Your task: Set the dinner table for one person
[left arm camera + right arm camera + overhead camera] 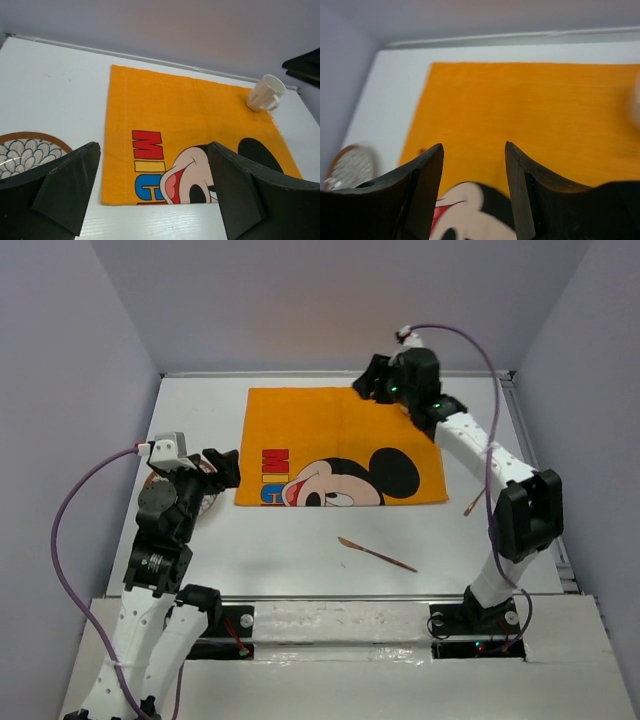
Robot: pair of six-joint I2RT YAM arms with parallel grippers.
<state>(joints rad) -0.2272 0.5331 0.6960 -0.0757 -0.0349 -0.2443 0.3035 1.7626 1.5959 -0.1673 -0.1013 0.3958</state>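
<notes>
The white dinner table (290,565) carries an orange Mickey Mouse cloth (330,435) at its middle. My left gripper (226,469) is open and empty at the cloth's left edge, above a patterned brown-rimmed plate (183,502). The left wrist view shows that plate (22,150) at lower left, the cloth (175,110) ahead and a white mug (266,93) on the cloth's far right corner. My right gripper (368,380) is open and empty over that far right corner and hides the mug from above. In the right wrist view its open fingers (432,170) hover over the cloth (530,110).
A wooden knife (376,553) lies on the table in front of the cloth. Another wooden utensil (474,502) lies to the cloth's right, near the right arm. Grey walls enclose the table on three sides.
</notes>
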